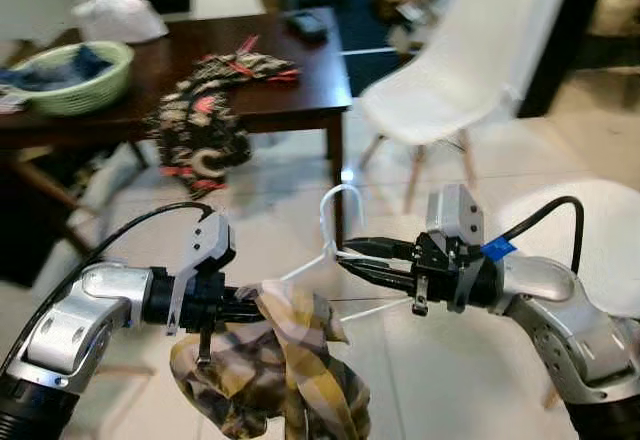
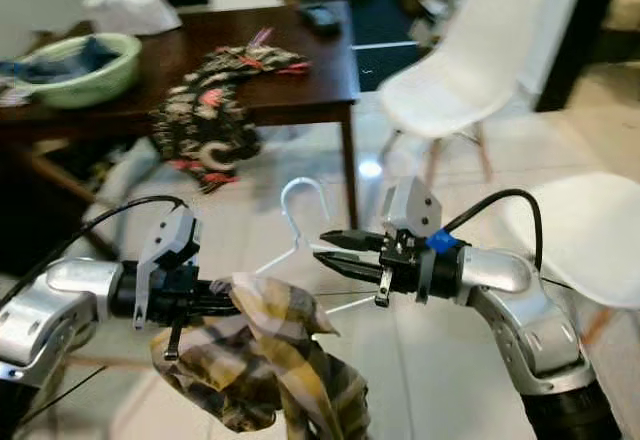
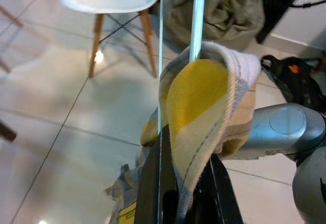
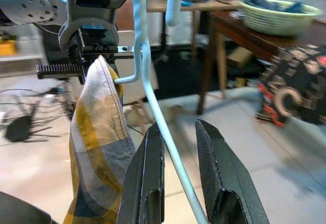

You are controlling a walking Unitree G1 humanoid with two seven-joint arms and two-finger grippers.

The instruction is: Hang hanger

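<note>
Left tool (image 1: 250, 305) grips hanger (image 1: 335, 245) and cloth (image 1: 290, 360); right tool (image 1: 350, 257) parted, seemingly straddling it.

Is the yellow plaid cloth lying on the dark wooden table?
No, the yellow plaid cloth hangs from the white wire hanger at the left claw.

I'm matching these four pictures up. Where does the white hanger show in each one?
Left eye view: white hanger at centre, hook up, between both grippers.
Right eye view: hanger at centre, above the plaid cloth.
Left wrist view: its rod runs up from the cloth.
Right wrist view: its wire crosses between the jaws.
Shared landmark: the plaid cloth.
</note>
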